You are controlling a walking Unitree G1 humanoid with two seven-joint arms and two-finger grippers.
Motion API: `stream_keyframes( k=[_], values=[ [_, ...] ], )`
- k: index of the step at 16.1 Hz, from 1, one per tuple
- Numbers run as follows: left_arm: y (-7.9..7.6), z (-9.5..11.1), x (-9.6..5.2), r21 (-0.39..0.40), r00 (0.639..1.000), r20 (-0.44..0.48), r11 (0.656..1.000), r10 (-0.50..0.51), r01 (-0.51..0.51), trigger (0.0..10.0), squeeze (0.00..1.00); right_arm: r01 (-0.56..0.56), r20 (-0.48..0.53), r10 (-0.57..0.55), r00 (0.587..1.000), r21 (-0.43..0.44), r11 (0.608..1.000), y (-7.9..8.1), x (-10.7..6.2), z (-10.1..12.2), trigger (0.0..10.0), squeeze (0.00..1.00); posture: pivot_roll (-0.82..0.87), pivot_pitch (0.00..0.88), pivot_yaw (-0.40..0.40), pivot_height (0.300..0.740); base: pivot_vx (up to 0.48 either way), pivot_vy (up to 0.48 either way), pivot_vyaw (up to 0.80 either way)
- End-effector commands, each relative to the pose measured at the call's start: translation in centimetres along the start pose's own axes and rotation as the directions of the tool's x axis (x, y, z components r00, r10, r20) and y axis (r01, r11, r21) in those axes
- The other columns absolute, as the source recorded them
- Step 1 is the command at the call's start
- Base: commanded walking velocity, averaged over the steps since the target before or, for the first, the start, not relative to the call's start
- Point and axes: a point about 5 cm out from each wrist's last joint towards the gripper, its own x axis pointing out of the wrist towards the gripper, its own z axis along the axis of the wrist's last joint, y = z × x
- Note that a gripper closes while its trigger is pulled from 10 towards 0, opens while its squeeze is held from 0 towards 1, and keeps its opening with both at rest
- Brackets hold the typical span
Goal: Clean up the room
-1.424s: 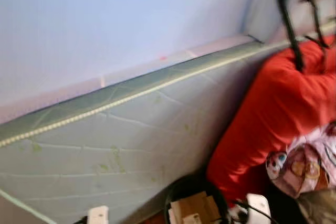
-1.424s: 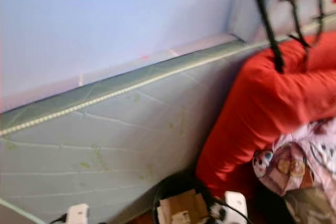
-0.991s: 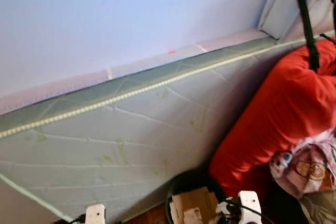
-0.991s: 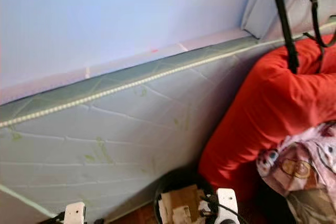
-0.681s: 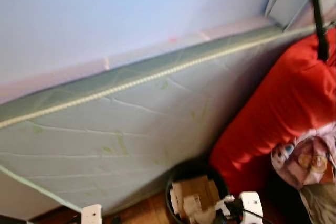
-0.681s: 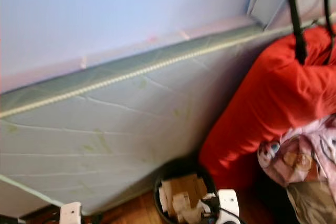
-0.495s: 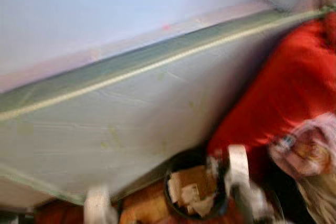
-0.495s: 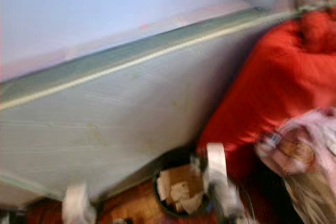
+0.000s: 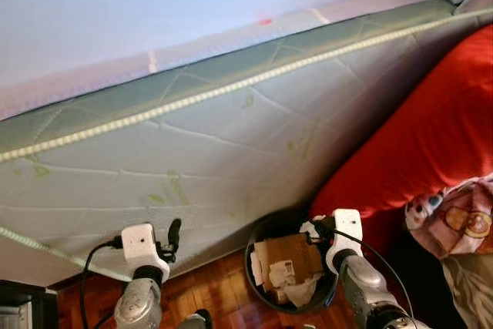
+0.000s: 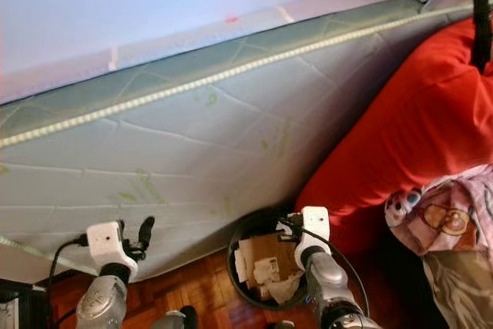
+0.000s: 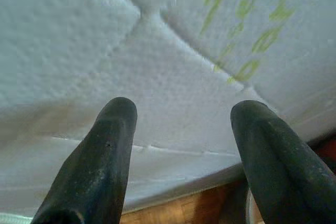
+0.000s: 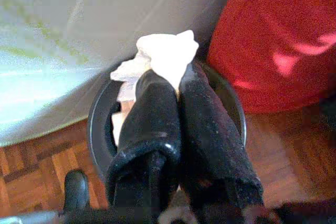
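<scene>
A round black bin stands on the wooden floor at the foot of a leaning mattress. It holds cardboard pieces and crumpled paper. My right gripper hangs over the bin, shut on a crumpled white paper that sticks out past its fingertips. In the left eye view the right gripper sits at the bin's right rim. My left gripper is open with nothing between its fingers, pointing at the mattress face just left of the bin.
A big red bag leans against the mattress right of the bin, with a patterned cloth below it. Parquet floor shows between my arms. A dark box sits at the lower left. A pale wall rises behind the mattress.
The camera has tipped down, so the bin and floor show more. Both arms have risen into view, and the right gripper now sits at the bin's rim.
</scene>
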Motion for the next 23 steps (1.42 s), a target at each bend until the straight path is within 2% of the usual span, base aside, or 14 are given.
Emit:
stream_keyframes(
  k=[1,4,8,11,12,13,14,23],
  values=[
    [0.1,0.0,-1.1,-0.001,1.0,-0.002,1.0,0.007,-0.007,10.0,0.0,0.017,-0.054,-0.016,0.998,0.011,1.0,-0.5,-0.5,-1.5,10.0,0.0,0.13,0.334,0.005,0.74,0.0,0.0,0.0],
    [0.2,1.0,-2.2,0.01,1.0,0.022,1.0,0.004,-0.004,10.0,0.0,0.016,-0.065,-0.014,0.998,0.02,1.0,-0.3,-0.5,-1.7,10.0,0.0,0.17,0.39,0.012,0.74,0.0,0.0,0.0],
    [0.0,2.7,-2.4,0.012,0.999,0.035,1.0,0.005,-0.006,10.0,0.0,0.006,-0.051,-0.005,0.999,0.031,1.0,0.4,-0.1,-1.0,10.0,0.0,0.19,0.425,0.019,0.74,0.0,0.0,0.0],
    [-0.3,3.1,-2.6,0.015,1.0,0.029,1.0,-0.003,0.003,10.0,0.0,-0.009,-0.036,0.01,0.999,0.042,0.999,0.7,0.1,-0.5,10.0,0.0,0.19,0.433,0.022,0.74,0.0,0.0,0.0],
    [-0.2,3.1,-2.8,0.014,1.0,0.026,1.0,0.001,-0.002,10.0,0.0,-0.011,-0.027,0.012,1.0,0.044,0.999,0.8,0.1,-0.4,10.0,0.93,0.2,0.435,0.02,0.74,0.0,0.0,0.0],
    [-0.2,3.1,-2.9,0.014,1.0,0.023,1.0,0.002,-0.003,10.0,0.0,-0.011,-0.025,0.013,1.0,0.044,0.999,0.8,0.1,-0.3,10.0,0.93,0.2,0.435,0.02,0.74,0.0,0.0,0.0],
    [-0.2,3.2,-3.0,0.015,1.0,0.012,1.0,0.005,-0.006,10.0,0.0,-0.012,-0.022,0.013,1.0,0.048,0.999,0.8,0.1,-0.3,10.0,1.0,0.2,0.436,0.018,0.74,0.0,0.0,0.0],
    [-0.1,3.2,-3.1,0.013,1.0,-0.017,1.0,0.017,-0.017,10.0,0.0,-0.038,-0.03,0.039,0.999,0.052,0.998,1.0,0.1,-0.4,10.0,1.0,0.19,0.442,0.009,0.74,0.0,0.0,0.0]
  ],
)
